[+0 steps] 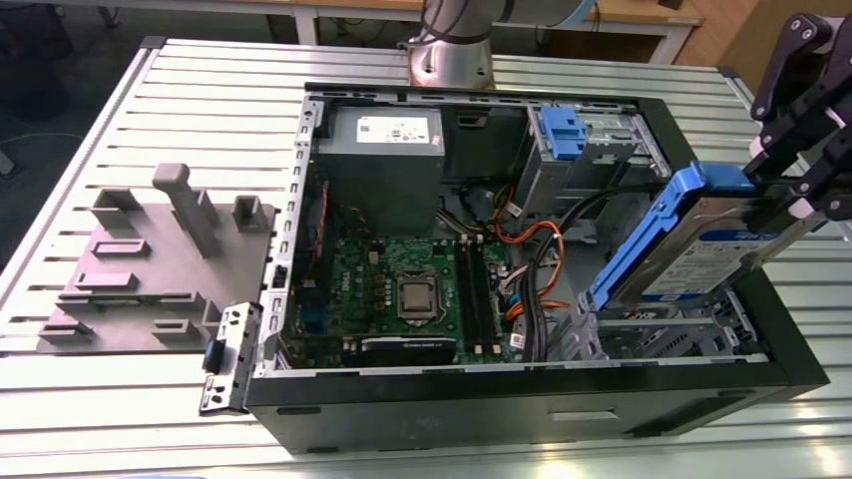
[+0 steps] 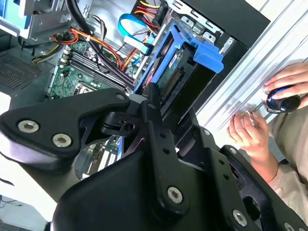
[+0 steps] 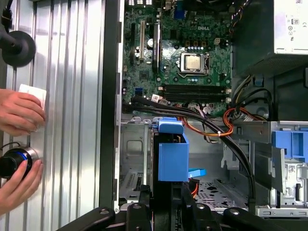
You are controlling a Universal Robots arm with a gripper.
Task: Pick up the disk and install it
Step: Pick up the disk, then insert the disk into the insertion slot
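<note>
One black robot gripper (image 1: 785, 205) is holding the disk (image 1: 699, 249), a flat silver metal hard drive with a white-and-blue label in a bright blue plastic carrier. Its fingers are closed tightly on the upper end of the drive.

The disk is hanging tilted in the air. Its lower end is pointing down into the open black computer case (image 1: 533, 409), above the bare metal drive cage (image 1: 665, 334) at the case's near corner on the exterior view's right. I cannot tell if the disk is touching the cage.

The case is lying on its side on the ribbed aluminium table (image 1: 134, 120). Inside, the green motherboard (image 1: 399, 289) is lying in the middle and the grey metal power supply box (image 1: 379, 160) is sitting by the far edge.

A grey plastic fixture (image 1: 147, 269) is standing on the table beside the case, toward the edge on the exterior view's left.

In the first wrist view, a person's hands are resting on the table next to the case. One hand (image 3: 19, 113) is lying flat and the other hand (image 3: 17, 185) is cupping a round black knob with a blue ring (image 3: 12, 161).
</note>
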